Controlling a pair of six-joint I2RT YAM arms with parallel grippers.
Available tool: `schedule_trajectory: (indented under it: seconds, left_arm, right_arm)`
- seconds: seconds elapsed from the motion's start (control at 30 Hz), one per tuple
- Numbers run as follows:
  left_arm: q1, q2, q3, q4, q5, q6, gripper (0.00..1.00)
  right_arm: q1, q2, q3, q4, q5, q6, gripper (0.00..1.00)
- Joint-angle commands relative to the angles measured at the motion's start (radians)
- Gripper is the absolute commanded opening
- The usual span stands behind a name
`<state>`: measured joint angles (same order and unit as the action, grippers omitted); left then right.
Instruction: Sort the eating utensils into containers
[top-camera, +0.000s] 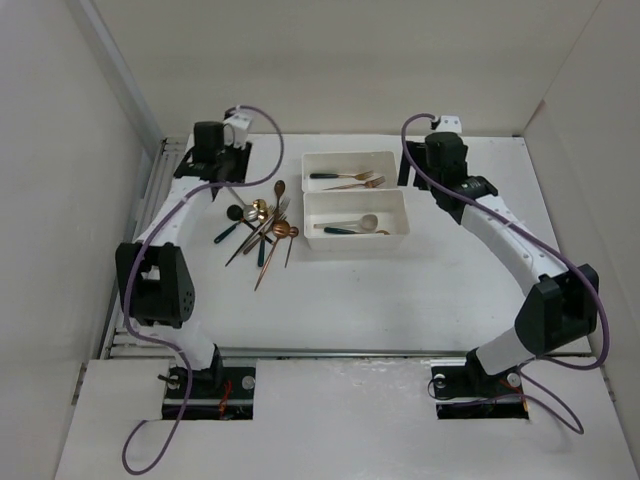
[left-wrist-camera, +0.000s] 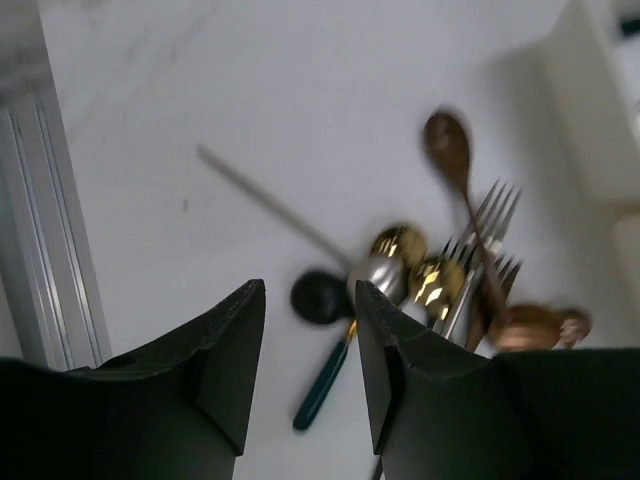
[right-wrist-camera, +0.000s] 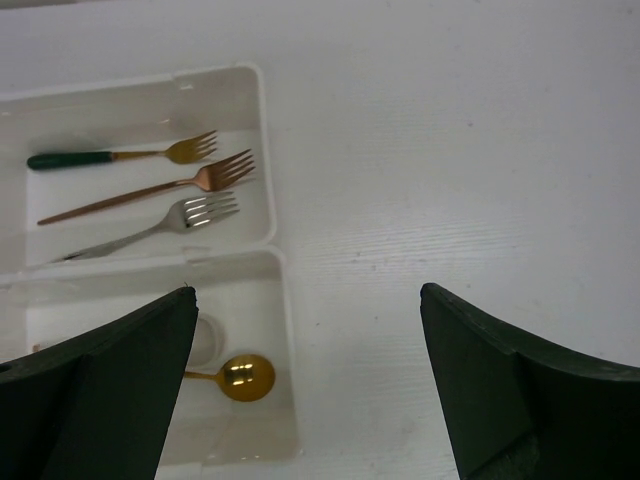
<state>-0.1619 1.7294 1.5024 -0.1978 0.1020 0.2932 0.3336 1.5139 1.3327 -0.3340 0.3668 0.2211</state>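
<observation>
Sorting is partly done. Three forks (right-wrist-camera: 205, 177) lie in the far bin (top-camera: 348, 156) and spoons (top-camera: 352, 226) in the near bin (top-camera: 355, 246). A pile of utensils (top-camera: 262, 228) lies unsorted on the table (top-camera: 400, 290), left of the bins. The left gripper (left-wrist-camera: 310, 300) hovers above the pile, slightly parted and empty. The right gripper (right-wrist-camera: 307, 300) is spread wide and empty.

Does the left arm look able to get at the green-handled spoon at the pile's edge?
Probably yes: the open left gripper hovers right over the green-handled spoon, whose handle juts out of the pile with nothing lying across it.
</observation>
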Motion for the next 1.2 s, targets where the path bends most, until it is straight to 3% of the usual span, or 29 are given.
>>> schedule_trajectory:
  seconds: [0.0,0.1,0.2,0.43,0.7,0.73,0.87,0.9,1.0,1.17]
  left_arm:
    - [0.076,-0.094,-0.204,-0.063,0.068,-0.039,0.38]
    - [0.16,-0.105,-0.304,-0.002,0.068,0.061,0.38]
    - [0.197,-0.076,-0.304,-0.044,0.132,0.184,0.38]
    - [0.206,0.019,-0.34,-0.118,0.211,0.345,0.52]
    - [0.174,0.225,-0.234,-0.167,0.065,0.377,0.58]
    - [0.161,0.234,-0.234,-0.181,0.065,0.391,0.55]
    - [0.15,0.211,-0.269,-0.19,0.083,0.414,0.15]
    - [0.15,0.211,-0.269,-0.207,0.084,0.414,0.0]
    - [0.165,0.193,-0.255,-0.261,0.126,0.414,0.0]
    - [0.222,0.101,-0.145,-0.472,0.267,0.602,0.0]
  right_arm:
    - [0.042,0.002,0.049,-0.005,0.011,0.047,0.97]
    - [0.077,0.012,0.06,-0.014,0.011,0.047,0.97]
    - [0.116,0.012,0.088,-0.057,0.041,0.047,0.97]
    - [0.147,0.022,0.097,-0.079,0.083,0.047,0.97]
    - [0.147,-0.007,0.086,-0.088,0.11,0.057,0.97]
    - [0.147,-0.008,0.077,-0.088,0.121,0.057,0.97]
    - [0.156,-0.018,0.066,-0.088,0.133,0.057,0.97]
    - [0.156,-0.018,0.066,-0.088,0.133,0.057,0.97]
    - [0.156,-0.018,0.066,-0.088,0.133,0.057,0.97]
    - [0.156,-0.008,0.066,-0.077,0.133,0.057,0.97]
